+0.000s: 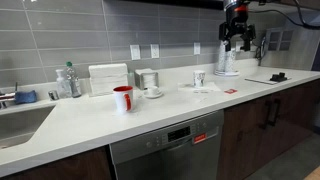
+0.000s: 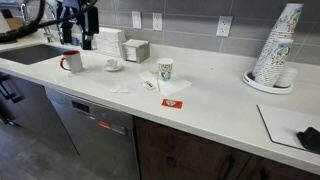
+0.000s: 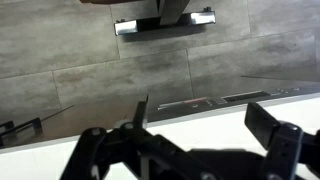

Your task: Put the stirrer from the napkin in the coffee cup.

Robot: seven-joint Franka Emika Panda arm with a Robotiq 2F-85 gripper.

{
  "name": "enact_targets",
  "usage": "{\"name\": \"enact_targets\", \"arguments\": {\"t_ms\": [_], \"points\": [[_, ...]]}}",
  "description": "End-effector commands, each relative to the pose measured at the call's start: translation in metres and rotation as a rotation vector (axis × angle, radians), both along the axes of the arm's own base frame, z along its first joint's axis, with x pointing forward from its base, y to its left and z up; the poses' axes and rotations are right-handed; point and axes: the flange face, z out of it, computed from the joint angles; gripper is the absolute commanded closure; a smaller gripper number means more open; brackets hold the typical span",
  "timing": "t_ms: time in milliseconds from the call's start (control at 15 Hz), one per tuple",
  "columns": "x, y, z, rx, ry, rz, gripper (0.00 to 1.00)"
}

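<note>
The small pale coffee cup (image 1: 199,79) (image 2: 165,69) stands upright on the white counter. The flat white napkin (image 1: 201,89) (image 2: 158,86) lies right in front of it. A thin dark line on the napkin (image 2: 150,85) looks like the stirrer, but it is too small to be sure. My gripper (image 1: 237,46) (image 2: 80,42) hangs high above the counter, well away from the cup and napkin. In the wrist view its two fingers (image 3: 205,125) stand wide apart with nothing between them, over the counter's front edge and the dishwasher panel.
A red mug (image 1: 122,97) (image 2: 72,61), a white cup on a saucer (image 1: 152,90) (image 2: 113,64) and a white box dispenser (image 1: 108,78) (image 2: 110,42) stand along the counter. There is also a tall stack of paper cups (image 2: 277,50), a red packet (image 1: 231,91) (image 2: 172,102) and a sink (image 1: 20,120).
</note>
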Motion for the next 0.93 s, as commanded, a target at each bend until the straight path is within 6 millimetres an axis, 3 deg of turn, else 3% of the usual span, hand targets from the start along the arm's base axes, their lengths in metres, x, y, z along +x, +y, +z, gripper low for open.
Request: {"name": "enact_targets", "arguments": {"t_ms": [0, 667, 867], "points": [[0.0, 0.0, 0.001, 0.0, 0.001, 0.0, 0.0], [0.0, 0.0, 0.001, 0.0, 0.001, 0.0, 0.0], [0.012, 0.012, -0.004, -0.051, -0.006, 0.107, 0.0]]}}
